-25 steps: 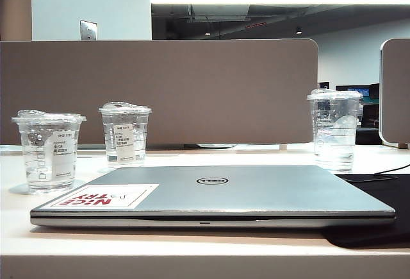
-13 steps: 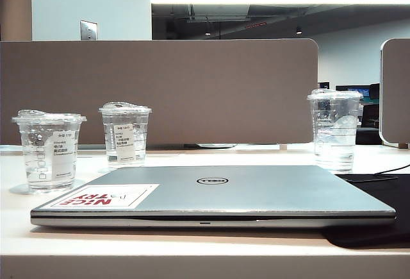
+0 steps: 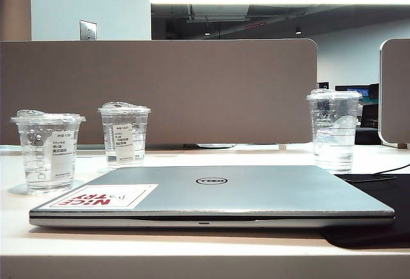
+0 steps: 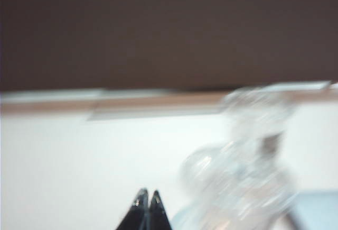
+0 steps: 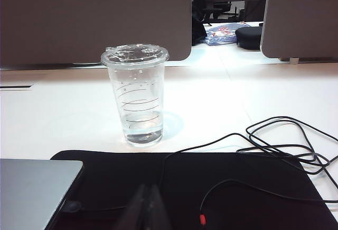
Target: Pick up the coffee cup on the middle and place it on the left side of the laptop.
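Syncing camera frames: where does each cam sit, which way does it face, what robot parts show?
Exterior: low at the table's front edge, facing level over the laptop toward the partition; no robot part visible.
Left wrist: on the left arm, blurred, facing the partition; shut left gripper beside a blurred clear cup.
Right wrist: on the right arm, facing the tall cup over the black mat; shut right gripper.
Shared: exterior and right wrist both show the tall cup and laptop corner.
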Motion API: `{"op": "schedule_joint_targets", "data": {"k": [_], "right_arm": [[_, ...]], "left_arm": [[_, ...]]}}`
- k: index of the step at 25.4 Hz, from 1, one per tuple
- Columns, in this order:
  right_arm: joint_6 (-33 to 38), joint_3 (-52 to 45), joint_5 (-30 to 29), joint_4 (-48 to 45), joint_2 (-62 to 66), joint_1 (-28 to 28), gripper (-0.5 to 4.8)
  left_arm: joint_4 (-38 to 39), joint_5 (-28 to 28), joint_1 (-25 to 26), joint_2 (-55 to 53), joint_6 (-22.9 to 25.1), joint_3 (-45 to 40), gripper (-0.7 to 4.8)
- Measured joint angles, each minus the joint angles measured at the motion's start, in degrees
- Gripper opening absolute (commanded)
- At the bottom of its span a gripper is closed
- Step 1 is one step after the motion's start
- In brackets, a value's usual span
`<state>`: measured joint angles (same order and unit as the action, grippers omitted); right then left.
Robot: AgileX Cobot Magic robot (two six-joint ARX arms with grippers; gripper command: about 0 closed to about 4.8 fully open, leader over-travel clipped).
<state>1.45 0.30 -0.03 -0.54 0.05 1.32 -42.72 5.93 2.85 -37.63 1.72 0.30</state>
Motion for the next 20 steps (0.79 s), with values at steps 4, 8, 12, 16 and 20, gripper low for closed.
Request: {"op": "schedule_joint_targets", "data": {"k": [4,8,12,16,20], "right_arm": [[0.0,0.0,-0.02,0.0,0.0,0.0,-0.05],[0.0,0.0,-0.02,0.02,0.0,-0.02,-0.05],[0.0,0.0,-0.02,0.02,0.0,-0.02,-0.05],[0.0,0.0,-0.02,0.0,0.0,0.0,-0.05],[0.0,0.0,-0.02,0.02,0.0,0.0,-0.05]], "left_arm": [[24.87,-8.26,0.02,17.46,-1.11,-0.07,-0.05],[32.17,-8.31,0.02,29.55,-1.79,-0.07,-0.05],[37.83,-8.31,0.02,36.46,-3.34,-0.07,-0.05],[42.27,-7.93,0.0,37.57,-4.83,-0.07,-0.05],[43.98,-7.67,0.0,37.57,-5.03,-0.07,-0.05]]}}
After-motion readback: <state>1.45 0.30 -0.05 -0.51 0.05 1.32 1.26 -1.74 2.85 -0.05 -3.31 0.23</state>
